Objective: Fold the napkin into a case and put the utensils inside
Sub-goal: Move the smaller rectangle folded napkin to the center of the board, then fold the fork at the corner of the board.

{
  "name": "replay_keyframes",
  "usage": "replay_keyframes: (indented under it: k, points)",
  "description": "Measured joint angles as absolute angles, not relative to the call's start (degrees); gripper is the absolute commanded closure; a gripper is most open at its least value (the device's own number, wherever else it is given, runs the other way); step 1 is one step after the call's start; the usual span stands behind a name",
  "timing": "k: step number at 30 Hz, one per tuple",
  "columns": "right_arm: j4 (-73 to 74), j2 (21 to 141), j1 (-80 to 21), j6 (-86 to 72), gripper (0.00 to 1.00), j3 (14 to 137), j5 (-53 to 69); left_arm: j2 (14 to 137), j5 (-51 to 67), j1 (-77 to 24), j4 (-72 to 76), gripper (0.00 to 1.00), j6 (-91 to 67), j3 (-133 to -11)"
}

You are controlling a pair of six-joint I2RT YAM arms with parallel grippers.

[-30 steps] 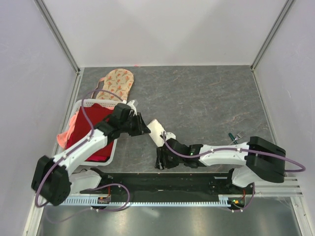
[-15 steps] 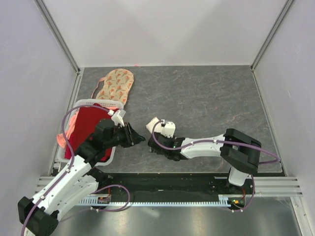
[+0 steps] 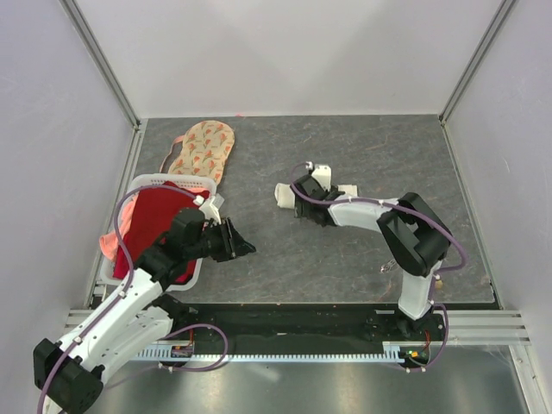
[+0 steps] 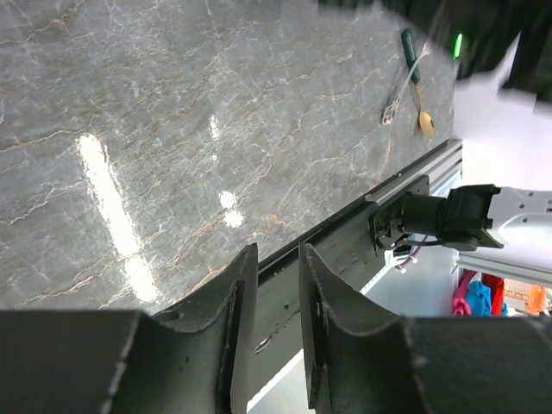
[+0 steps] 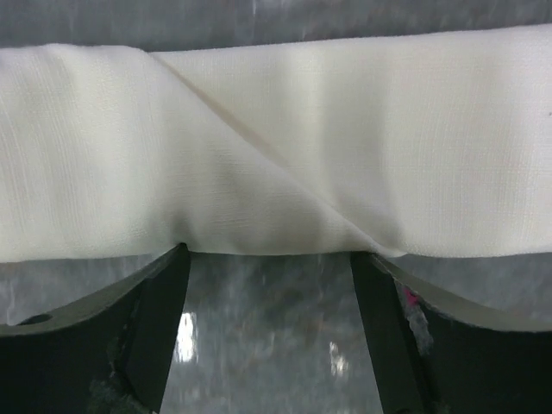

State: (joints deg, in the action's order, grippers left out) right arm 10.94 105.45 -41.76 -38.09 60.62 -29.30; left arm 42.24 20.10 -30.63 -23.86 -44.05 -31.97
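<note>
The cream-white napkin lies mid-table, folded into a narrow layered band, with a diagonal fold across it in the right wrist view. My right gripper sits over its middle and hides part of it. That gripper is open wide, its tips at the band's near edge and bare table between them. My left gripper hovers left of centre; its jaws stand a narrow gap apart and hold nothing. The utensils, a whisk and a gold spoon, lie near the front right edge.
A white basket holding a red cloth stands at the left, with pink cloth hanging over its left rim. Behind it lies the peach floral cloth. A black rail runs along the table's near edge. White walls enclose the table.
My right arm swung from the front edge toward mid-table, the napkin moved with it, and its jaws opened. My left arm shifted slightly toward the front edge.
</note>
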Motion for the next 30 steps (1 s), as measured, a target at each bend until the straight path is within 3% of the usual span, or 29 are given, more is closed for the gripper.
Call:
replay_keyframes:
  k: [10, 16, 23, 30]
  points:
    - [12.82, 109.14, -35.03, -24.43, 0.08, 69.23, -29.19, 45.34, 23.33, -30.63, -22.13, 0.63, -44.05, -32.16]
    - [15.7, 97.23, -33.43, -26.0, 0.11, 63.07, -25.61, 59.59, 24.38, -30.63, -17.43, 0.71, -44.12, -39.03]
    - [19.44, 91.31, -20.73, -32.69, 0.13, 61.39, -18.26, 84.16, 23.9, -30.61, -12.56, 0.76, -44.07, -59.11]
    - [29.87, 77.01, -6.7, -37.69, 0.14, 53.39, -11.09, 86.89, 22.61, -36.75, -8.05, 0.7, -44.12, -60.51]
